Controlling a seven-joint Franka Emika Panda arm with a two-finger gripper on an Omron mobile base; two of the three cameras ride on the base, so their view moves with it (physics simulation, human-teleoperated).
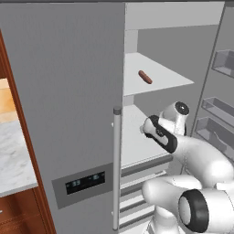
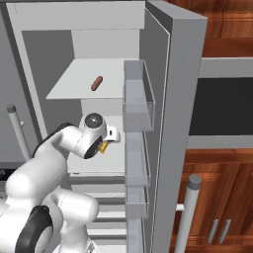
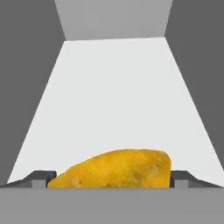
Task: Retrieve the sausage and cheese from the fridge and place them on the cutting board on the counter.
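**Two items left in the fridge**

Neither is out. The small reddish-brown sausage [image 1: 145, 77] lies on the tall grey fridge's [image 1: 68, 105] upper white shelf; the bright yellow cheese wedge [image 3: 114, 169] is held between the gripper [image 3: 113, 178] tips.

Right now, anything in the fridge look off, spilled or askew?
Nothing stands out. The sausage lies flat on the upper shelf of the open fridge; the cheese sits intact on the shelf below, held between the gripper's fingertips. No spills or damage visible.
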